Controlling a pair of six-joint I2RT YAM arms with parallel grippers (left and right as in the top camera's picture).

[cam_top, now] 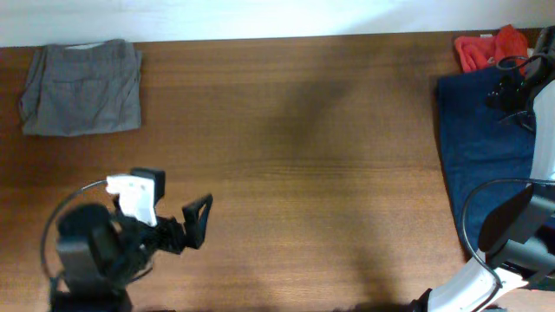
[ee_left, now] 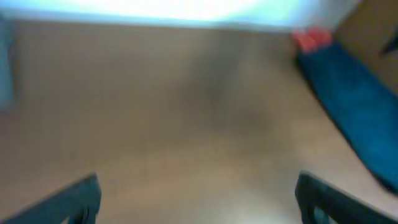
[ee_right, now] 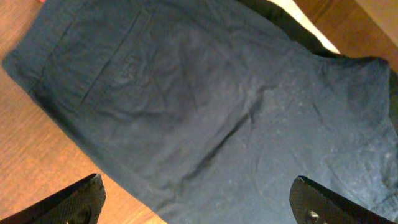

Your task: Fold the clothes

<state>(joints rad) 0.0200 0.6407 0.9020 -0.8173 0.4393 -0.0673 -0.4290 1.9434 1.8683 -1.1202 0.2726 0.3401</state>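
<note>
The grey-taupe shorts (cam_top: 82, 89) lie folded at the table's far left corner. The navy blue shorts (cam_top: 481, 147) lie spread flat at the right edge, with a red garment (cam_top: 486, 48) bunched just behind them. My left gripper (cam_top: 198, 221) is open and empty over bare wood near the front left, far from all the clothes. Its blurred wrist view shows its open fingers (ee_left: 199, 205), the navy shorts (ee_left: 354, 106) and the red garment (ee_left: 311, 38). My right gripper (cam_top: 512, 91) hovers over the navy shorts (ee_right: 211, 106), fingers wide open (ee_right: 199, 202) and holding nothing.
The brown wooden table (cam_top: 303, 173) stretches between the two arms. A white wall runs along its far edge. Black cables loop beside both arm bases. Bare wood (ee_right: 37, 155) shows left of the navy shorts in the right wrist view.
</note>
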